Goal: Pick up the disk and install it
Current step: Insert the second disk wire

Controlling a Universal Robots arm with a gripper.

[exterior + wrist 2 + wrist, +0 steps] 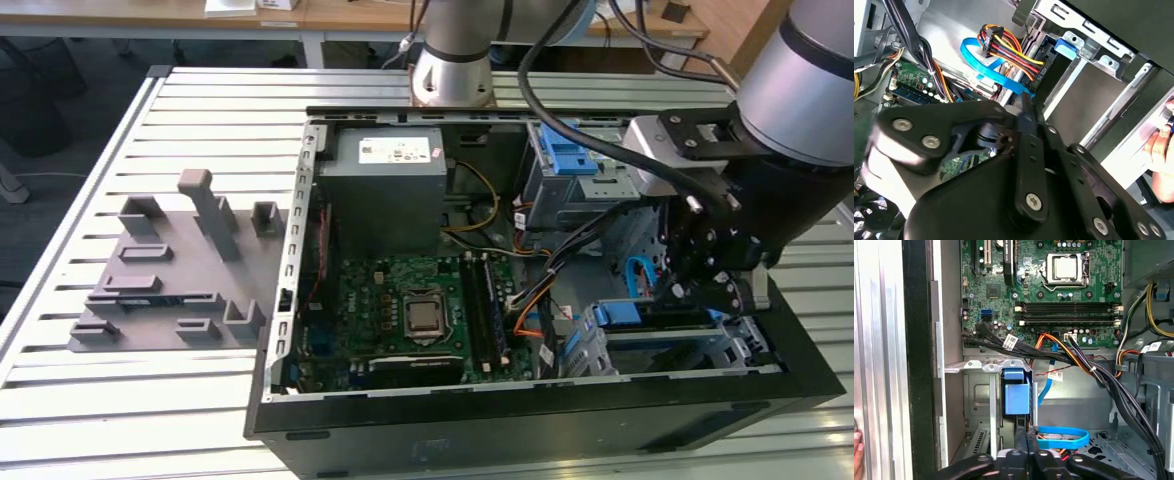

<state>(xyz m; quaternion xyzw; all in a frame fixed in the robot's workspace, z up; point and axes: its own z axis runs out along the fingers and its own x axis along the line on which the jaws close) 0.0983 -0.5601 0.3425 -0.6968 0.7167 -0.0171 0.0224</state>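
1. The disk [657,318] sits edge-on in the silver drive cage [727,345] at the corner of the open computer case [534,420], on the exterior view's right. In the first wrist view, what shows of the disk [1016,392] is its blue plastic end, at the cage's mouth.
2. The gripper [691,292] hangs inside the case right over that cage. In the first wrist view its two black fingers [1022,440] lie pressed flat against each other with nothing between them, their tips just beside the blue end; I cannot tell whether they touch it.
3. The second wrist view looks past the gripper [1026,107] from behind its linkage: the same closed pair points at a dark slot in the cage [1104,60], next to a blue flat cable [989,70] and a bundle of coloured wires [1004,42].
4. The first wrist view takes in the green motherboard [1054,295] beyond the cage.
5. The exterior view adds the grey power supply box [387,180], a second cage with a blue latch [574,160] and a grey fixture [174,270] on the slatted table [80,390].
6. A person's fingers [1161,160] rest against the case's outer edge in the second wrist view.
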